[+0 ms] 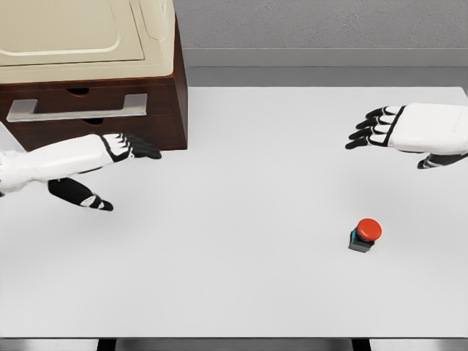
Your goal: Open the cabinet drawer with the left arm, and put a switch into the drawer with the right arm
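A dark brown cabinet (164,88) with a cream top stands at the back left of the white table (256,161). Its drawer front carries a grey bar handle (77,107) and looks closed. My left hand (121,157) hovers just below and in front of that handle, fingers extended, thumb hanging down, holding nothing. The switch (364,235), a red round button on a small dark base, sits at the front right of the table. My right hand (387,131) floats above the table behind the switch, well apart from it, fingers stretched leftward and empty.
A grey wall and ledge (322,58) run behind the table. The table's front edge (234,338) lies near the bottom of the view.
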{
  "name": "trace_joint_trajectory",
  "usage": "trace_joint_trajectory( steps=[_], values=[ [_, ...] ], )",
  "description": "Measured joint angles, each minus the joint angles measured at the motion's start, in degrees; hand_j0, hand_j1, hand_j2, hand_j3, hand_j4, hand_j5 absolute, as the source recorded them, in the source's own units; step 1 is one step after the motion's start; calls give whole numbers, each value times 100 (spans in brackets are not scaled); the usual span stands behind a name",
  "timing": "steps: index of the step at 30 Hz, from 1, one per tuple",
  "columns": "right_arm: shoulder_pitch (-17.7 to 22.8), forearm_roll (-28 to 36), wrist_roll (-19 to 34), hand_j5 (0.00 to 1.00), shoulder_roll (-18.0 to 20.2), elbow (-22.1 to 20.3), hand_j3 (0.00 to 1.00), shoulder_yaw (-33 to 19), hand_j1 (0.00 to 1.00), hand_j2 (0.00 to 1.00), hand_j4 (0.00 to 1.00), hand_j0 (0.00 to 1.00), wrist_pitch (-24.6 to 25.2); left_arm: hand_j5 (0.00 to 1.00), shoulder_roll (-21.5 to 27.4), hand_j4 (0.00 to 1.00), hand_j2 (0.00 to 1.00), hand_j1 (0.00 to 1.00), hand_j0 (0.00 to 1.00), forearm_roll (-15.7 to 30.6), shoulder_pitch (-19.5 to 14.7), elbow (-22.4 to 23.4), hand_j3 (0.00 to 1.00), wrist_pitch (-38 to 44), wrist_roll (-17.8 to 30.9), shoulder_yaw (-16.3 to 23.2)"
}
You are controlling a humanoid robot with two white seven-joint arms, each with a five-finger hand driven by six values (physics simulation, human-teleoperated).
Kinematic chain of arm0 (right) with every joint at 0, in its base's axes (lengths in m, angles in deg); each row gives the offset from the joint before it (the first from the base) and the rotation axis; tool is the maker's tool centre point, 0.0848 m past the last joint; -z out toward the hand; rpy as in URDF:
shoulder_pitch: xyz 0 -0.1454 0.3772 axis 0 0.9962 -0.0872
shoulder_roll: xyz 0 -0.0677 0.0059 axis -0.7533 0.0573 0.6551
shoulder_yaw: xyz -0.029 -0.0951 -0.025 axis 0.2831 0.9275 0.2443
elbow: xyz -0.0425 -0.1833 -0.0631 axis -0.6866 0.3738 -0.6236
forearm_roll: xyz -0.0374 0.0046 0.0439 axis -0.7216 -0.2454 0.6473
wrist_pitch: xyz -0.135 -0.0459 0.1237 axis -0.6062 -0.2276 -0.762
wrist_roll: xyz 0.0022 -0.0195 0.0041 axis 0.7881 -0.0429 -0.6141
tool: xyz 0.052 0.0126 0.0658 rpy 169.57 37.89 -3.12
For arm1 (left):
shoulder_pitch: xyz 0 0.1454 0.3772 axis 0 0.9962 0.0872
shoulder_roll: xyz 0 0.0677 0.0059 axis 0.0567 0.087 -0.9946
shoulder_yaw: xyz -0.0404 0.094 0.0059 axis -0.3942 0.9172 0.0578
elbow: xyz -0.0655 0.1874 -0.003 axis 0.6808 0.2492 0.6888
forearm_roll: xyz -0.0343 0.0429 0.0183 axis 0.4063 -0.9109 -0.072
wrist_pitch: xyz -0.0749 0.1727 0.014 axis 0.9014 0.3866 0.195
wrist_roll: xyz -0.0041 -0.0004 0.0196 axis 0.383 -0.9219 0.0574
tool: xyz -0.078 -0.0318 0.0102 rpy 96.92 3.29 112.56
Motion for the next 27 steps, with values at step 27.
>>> trace_joint_trajectory(
  steps=[27],
  values=[
    [80, -76, 0, 100, 87, 121, 100, 217, 100, 100, 100, 100, -1, 100, 580, 100, 100, 100, 100, 3246, -1355, 485, 100, 1474, 2030, 756]
  ],
)
